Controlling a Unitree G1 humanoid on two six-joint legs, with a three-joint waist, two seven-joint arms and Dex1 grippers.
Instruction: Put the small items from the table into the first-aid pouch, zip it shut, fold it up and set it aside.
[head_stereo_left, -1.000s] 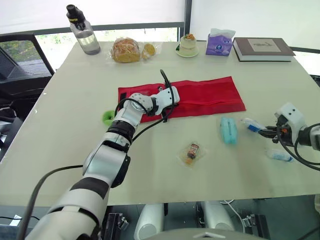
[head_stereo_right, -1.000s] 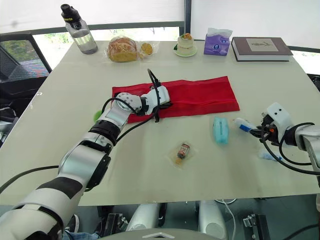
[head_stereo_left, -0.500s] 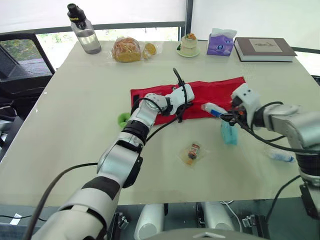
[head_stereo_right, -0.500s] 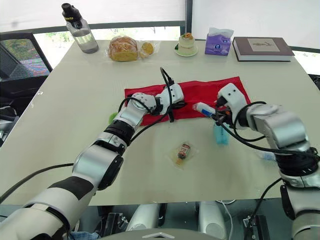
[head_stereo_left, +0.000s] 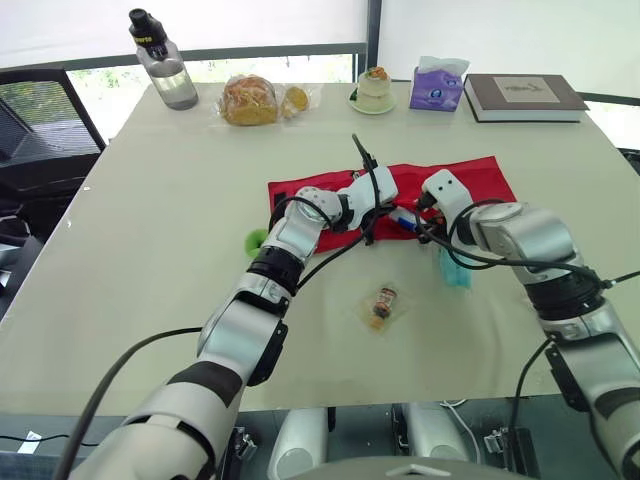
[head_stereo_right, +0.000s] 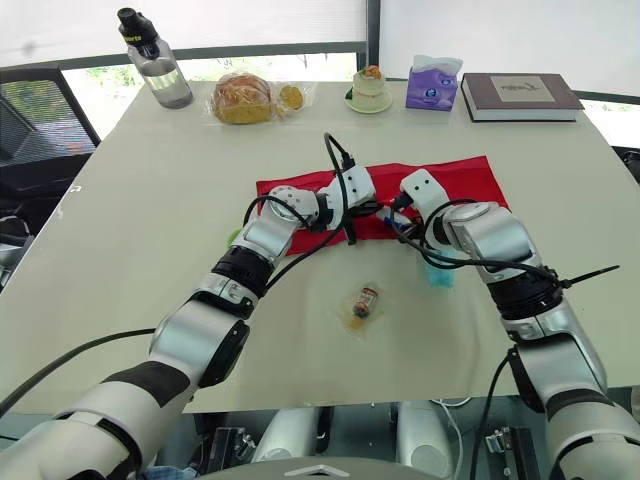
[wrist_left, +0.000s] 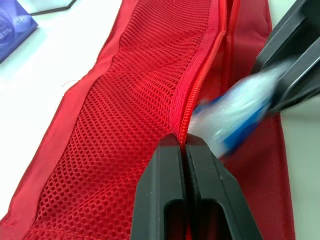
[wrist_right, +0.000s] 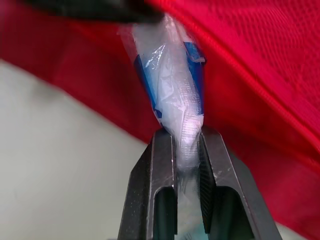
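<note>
Over pouch (wrist_left: 125, 105): left tool (wrist_left: 186, 145) pinches zipper edge (wrist_left: 201, 90), right tool (wrist_right: 187, 136) clamps sachet (wrist_right: 172, 95) tail; sachet light, crinkly, slippery.

The first-aid pouch (head_stereo_left: 460, 180) lies at the middle of the table (head_stereo_left: 140, 270). The left gripper (wrist_left: 186, 142) pinches its near zip edge. Just right of it, the right gripper (wrist_right: 187, 133) holds a sealed packet (wrist_right: 170, 75) at the opening. A small sachet (head_stereo_left: 383, 303) lies in front of the pouch. Behind it, from left to right, stand a water bottle (head_stereo_left: 160, 58), bagged bread (head_stereo_left: 250, 100), a dessert cup (head_stereo_left: 375, 88), a tissue pack (head_stereo_left: 438, 88) and a book (head_stereo_left: 525, 95).

Beige table (head_stereo_left: 160, 230), black chair (head_stereo_left: 45, 135), bright window (head_stereo_left: 325, 68)
</note>
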